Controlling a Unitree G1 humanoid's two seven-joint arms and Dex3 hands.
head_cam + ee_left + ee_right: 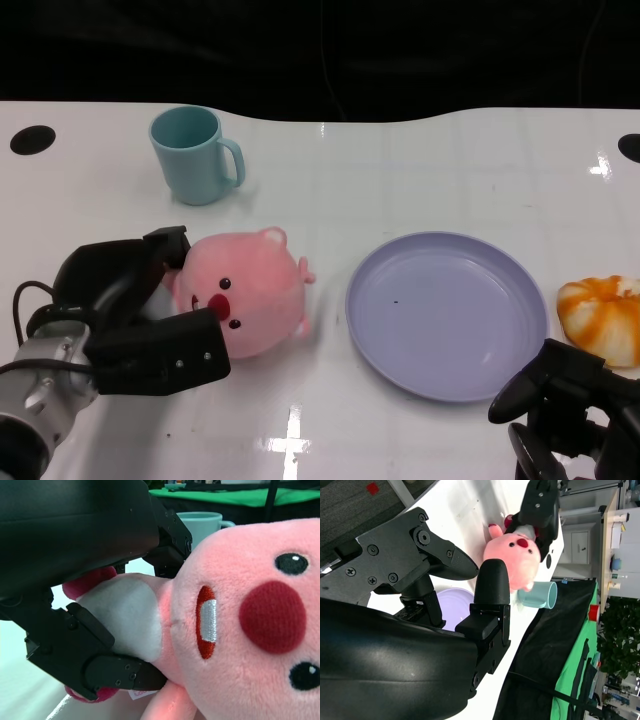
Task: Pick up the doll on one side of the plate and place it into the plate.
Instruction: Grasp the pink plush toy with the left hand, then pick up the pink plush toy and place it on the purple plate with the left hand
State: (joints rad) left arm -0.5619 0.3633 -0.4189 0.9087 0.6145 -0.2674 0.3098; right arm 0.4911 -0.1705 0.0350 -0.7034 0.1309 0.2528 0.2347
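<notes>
A pink plush doll (250, 290) with a red nose lies on the white table, just left of the lilac plate (445, 315). My left hand (130, 310) grips the doll from its left side, with the thumb in front and the fingers behind. Up close, the doll (240, 620) fills the left wrist view and black fingers (100, 670) press into its white belly from both sides. My right hand (570, 400) rests at the table's near right, fingers closed and holding nothing. The right wrist view shows the doll (512, 560), my left hand (540, 507) on it and the plate (452, 605).
A teal mug (195, 155) stands behind the doll at the back left. An orange and white plush toy (605, 318) lies right of the plate, near my right hand. The table's far edge runs along a dark background.
</notes>
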